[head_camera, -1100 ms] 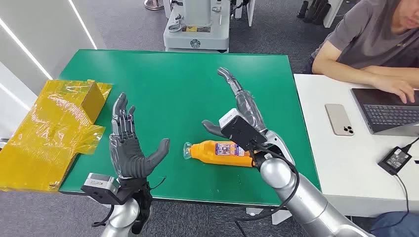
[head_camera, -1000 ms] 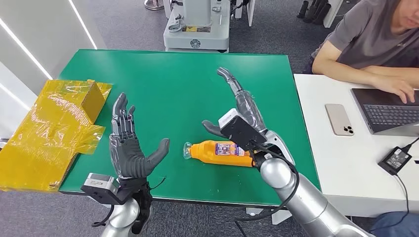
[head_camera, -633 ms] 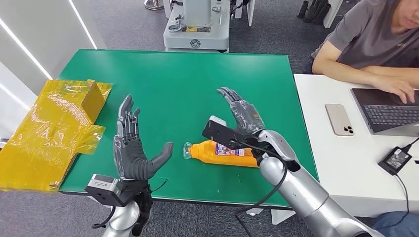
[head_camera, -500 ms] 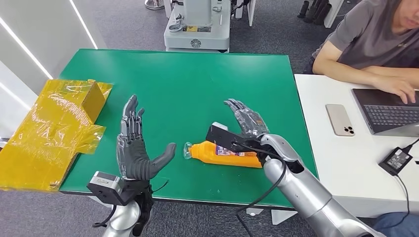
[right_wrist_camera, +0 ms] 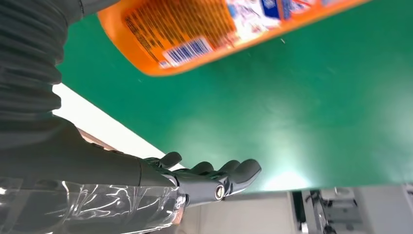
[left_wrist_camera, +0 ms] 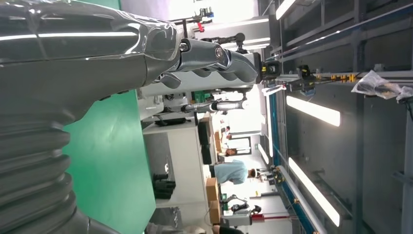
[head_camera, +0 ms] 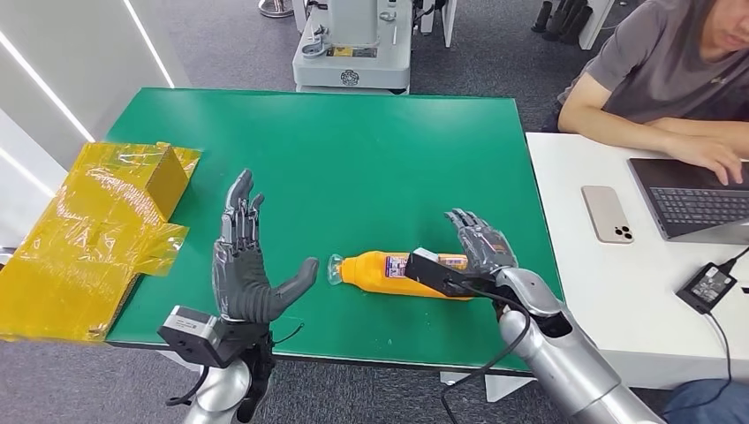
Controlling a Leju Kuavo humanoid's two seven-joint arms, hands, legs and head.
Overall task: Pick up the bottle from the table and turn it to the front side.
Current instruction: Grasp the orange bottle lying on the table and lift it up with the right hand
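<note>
An orange bottle (head_camera: 389, 272) with a clear cap lies on its side on the green table (head_camera: 336, 159), cap toward my left; the right wrist view shows its barcode label (right_wrist_camera: 190, 29). My right hand (head_camera: 481, 246) hovers open beside the bottle's base end, fingers spread, not holding it. The same right hand (right_wrist_camera: 195, 183) appears with extended fingers over the table. My left hand (head_camera: 245, 265) stands open, palm facing the bottle, a short gap from the cap. Its fingers (left_wrist_camera: 214, 58) point right in the left wrist view.
A yellow wrapped box (head_camera: 97, 230) sits at the table's left edge. A white desk (head_camera: 609, 283) on the right carries a phone (head_camera: 608, 213), a laptop (head_camera: 698, 199) and a charger (head_camera: 707, 284); a person (head_camera: 671, 79) types there. A grey machine (head_camera: 353, 44) stands beyond the table.
My right hand has swung from above and behind the bottle's middle down toward its base end, nearer me. My left hand has shifted slightly toward the bottle. The bottle has stayed in place.
</note>
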